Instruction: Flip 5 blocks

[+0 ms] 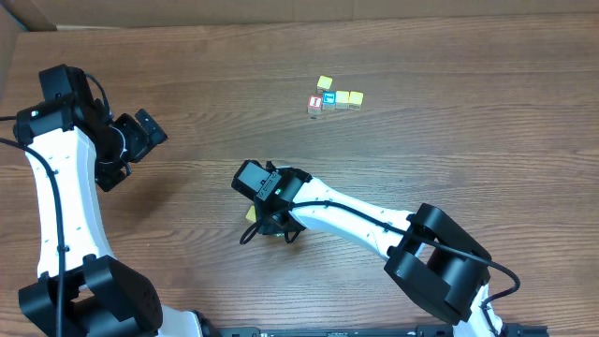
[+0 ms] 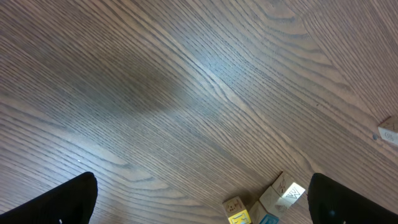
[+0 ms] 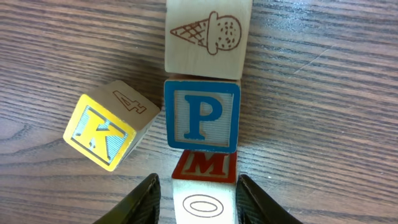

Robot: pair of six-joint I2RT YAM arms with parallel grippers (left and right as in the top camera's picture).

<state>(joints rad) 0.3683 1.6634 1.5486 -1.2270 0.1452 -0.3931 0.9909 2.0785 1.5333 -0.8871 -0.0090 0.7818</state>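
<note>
Wood table (image 1: pixel 206 65): dark brown with a strong diagonal grain and a soft patch of glare in the left wrist view. A tan strip (image 1: pixel 281 9) runs along its 12 o'clock edge.
Blocks overhead: a tight cluster toward 1 o'clock of the table's centre. It is a short row, with a yellow block (image 1: pixel 324 82) at 11 o'clock of it.
Blue P block (image 3: pixel 201 116): in the middle of the right wrist view, letter facing the camera.
Ice-cream block (image 3: pixel 208 38): cream, touching the P block at 12 o'clock.
Red M block (image 3: pixel 205 167): touching the P block at 6 o'clock.
K block, close up: at 9 o'clock of the P block, turned askew, one corner just beside it.
Cream O: another face of the M block, between the jaws of the right gripper (image 3: pixel 198 180).
Right gripper: its jaws stand close on either side of the M block, but I cannot tell whether they press it. Overhead, a yellowish bit (image 1: pixel 251 213) at its tip is the K block.
Left gripper (image 2: pixel 202 180): jaws spread wide over bare wood, at 9 o'clock of the table. Block corners peek in at 5 o'clock of its view.
</note>
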